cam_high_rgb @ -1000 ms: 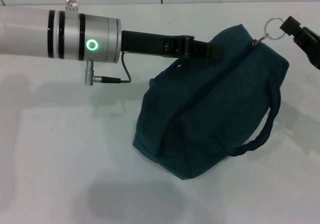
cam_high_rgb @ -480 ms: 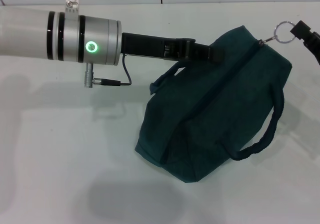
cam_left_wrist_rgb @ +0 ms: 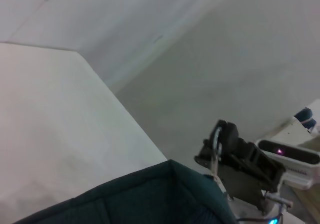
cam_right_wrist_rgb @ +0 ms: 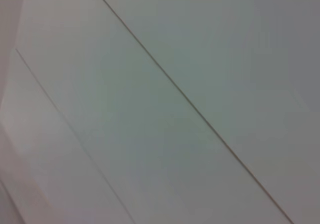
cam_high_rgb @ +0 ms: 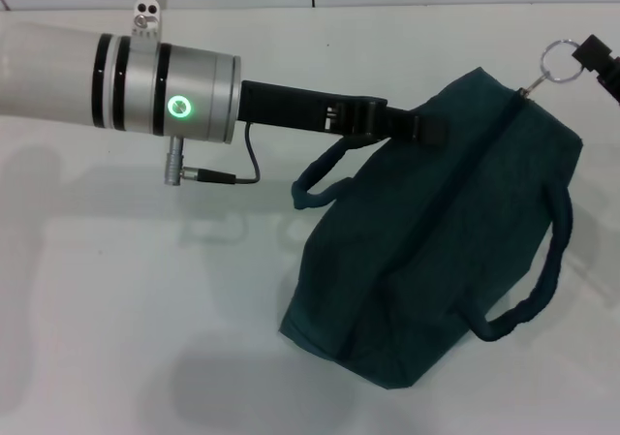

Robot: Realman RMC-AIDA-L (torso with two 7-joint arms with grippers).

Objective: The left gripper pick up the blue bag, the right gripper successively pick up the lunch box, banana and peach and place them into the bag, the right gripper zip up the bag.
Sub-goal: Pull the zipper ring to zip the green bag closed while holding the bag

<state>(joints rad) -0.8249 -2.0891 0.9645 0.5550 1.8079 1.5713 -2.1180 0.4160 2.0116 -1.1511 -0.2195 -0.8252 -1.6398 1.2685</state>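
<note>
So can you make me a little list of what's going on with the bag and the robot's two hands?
bag: dark teal bag, zip looks closed along its top
left gripper: left gripper shut on the bag's top edge
right gripper: right gripper holds the zip ring at the bag's far corner
handles: one strap by the left gripper, one strap on the near side
lunch box, banana, peach: not visible
surface: white table

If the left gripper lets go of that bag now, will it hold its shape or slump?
Probably slump: the blue bag is soft cloth, creased, hanging tilted from the left gripper. Its loop handle droops. It likely swings, since the right gripper tugs the zipper ring.
</note>
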